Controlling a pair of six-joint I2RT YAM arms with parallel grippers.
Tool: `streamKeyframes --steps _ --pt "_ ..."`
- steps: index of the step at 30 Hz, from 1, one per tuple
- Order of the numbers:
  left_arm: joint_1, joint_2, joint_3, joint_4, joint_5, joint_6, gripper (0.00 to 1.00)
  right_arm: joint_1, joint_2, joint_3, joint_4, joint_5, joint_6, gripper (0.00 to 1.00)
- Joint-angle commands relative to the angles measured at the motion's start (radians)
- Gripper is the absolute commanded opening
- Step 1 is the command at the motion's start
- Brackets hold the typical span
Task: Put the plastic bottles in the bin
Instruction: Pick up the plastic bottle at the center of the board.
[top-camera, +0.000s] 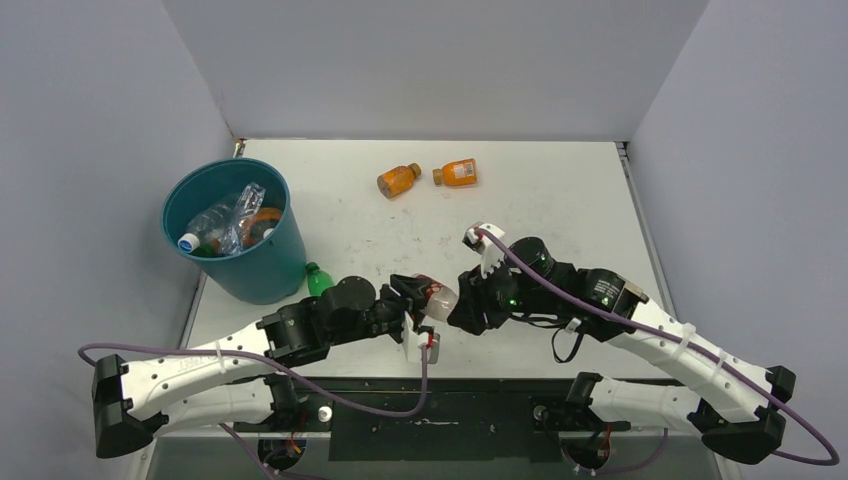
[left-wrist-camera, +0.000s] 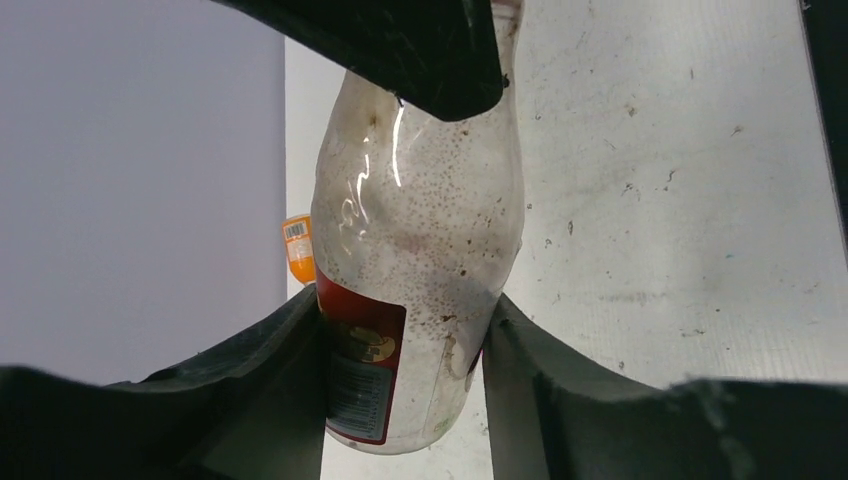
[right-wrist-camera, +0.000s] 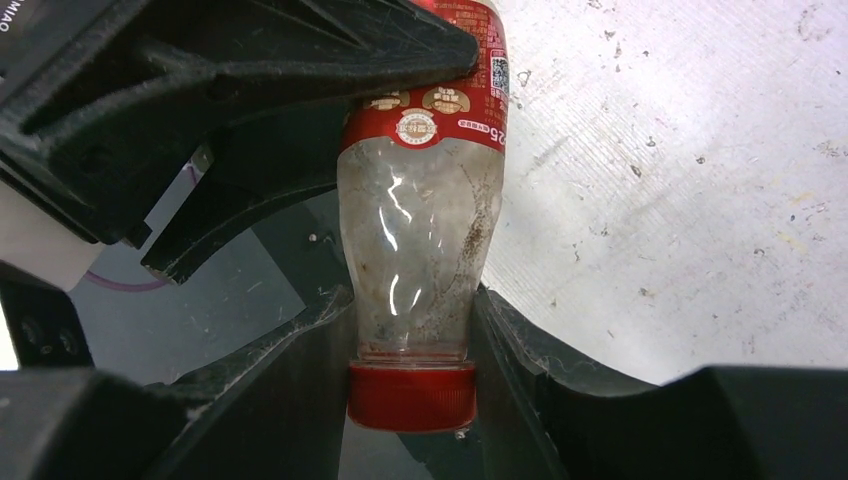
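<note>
A clear, red-capped plastic bottle (top-camera: 438, 298) with a red label hangs between both grippers above the table's near middle. My left gripper (top-camera: 417, 300) is shut on its base end (left-wrist-camera: 415, 230), both fingers (left-wrist-camera: 290, 345) pressing its sides. My right gripper (top-camera: 462, 305) is shut on the neck just above the red cap (right-wrist-camera: 411, 395). Two orange bottles (top-camera: 398, 180) (top-camera: 456, 173) lie at the far middle, one showing in the left wrist view (left-wrist-camera: 298, 248). A green bottle (top-camera: 318, 279) lies beside the teal bin (top-camera: 250, 275), which holds several bottles.
The bin stands at the table's left edge, close to my left arm. Grey walls enclose the table on three sides. The white tabletop (right-wrist-camera: 680, 200) under the held bottle is scuffed and speckled.
</note>
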Motion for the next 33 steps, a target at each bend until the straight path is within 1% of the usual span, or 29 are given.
streamKeyframes --steps 1,2,3,4,5,6,7,8,10,11,14,17,19,23,28,31,33 --pt "-0.003 -0.037 -0.006 0.144 0.004 -0.087 0.28 0.010 -0.036 0.059 0.129 -0.048 -0.003 0.51" --pt "-0.003 -0.044 -0.010 0.156 0.013 -0.120 0.27 0.012 -0.053 0.059 0.146 -0.028 -0.008 0.68" --pt "-0.003 -0.053 -0.014 0.173 0.023 -0.156 0.25 0.014 -0.075 0.058 0.168 -0.001 -0.012 0.81" --pt "-0.003 -0.063 -0.022 0.191 0.037 -0.194 0.25 0.014 -0.104 0.051 0.191 0.034 -0.017 0.91" --pt "-0.003 -0.071 -0.033 0.206 0.058 -0.234 0.24 0.014 -0.136 0.039 0.221 0.069 -0.020 0.97" --pt "-0.003 -0.081 -0.047 0.259 0.072 -0.278 0.24 0.014 -0.182 0.020 0.255 0.102 -0.024 1.00" --pt "-0.003 -0.089 -0.062 0.297 0.081 -0.335 0.24 0.014 -0.212 -0.004 0.299 0.132 -0.028 0.94" --pt "-0.003 -0.098 -0.078 0.332 0.093 -0.400 0.24 0.014 -0.272 -0.036 0.341 0.167 -0.028 0.92" --pt "-0.003 -0.114 -0.107 0.427 0.096 -0.558 0.23 0.014 -0.368 -0.122 0.446 0.225 -0.026 0.91" --pt "-0.002 -0.120 -0.129 0.488 0.088 -0.677 0.23 0.013 -0.419 -0.174 0.503 0.242 -0.023 0.91" --pt "0.002 -0.118 -0.135 0.584 0.041 -0.970 0.20 0.012 -0.549 -0.361 0.701 0.237 -0.009 0.90" --pt "0.010 -0.103 -0.128 0.617 0.018 -1.195 0.17 0.012 -0.577 -0.455 0.829 0.204 0.008 0.90" --pt "0.012 -0.091 -0.132 0.654 0.038 -1.293 0.17 0.012 -0.545 -0.476 0.885 0.187 0.017 0.90" --pt "0.012 -0.068 -0.135 0.697 0.080 -1.412 0.17 0.013 -0.467 -0.507 1.016 0.154 0.035 0.90" --pt "0.012 -0.046 -0.119 0.677 0.108 -1.421 0.17 0.019 -0.408 -0.565 1.215 0.129 0.069 0.90" --pt "0.011 -0.046 -0.119 0.671 0.109 -1.413 0.17 0.030 -0.354 -0.558 1.232 0.145 0.078 0.91" --pt "0.011 -0.052 -0.124 0.685 0.111 -1.408 0.17 0.044 -0.311 -0.542 1.209 0.161 0.071 0.95"
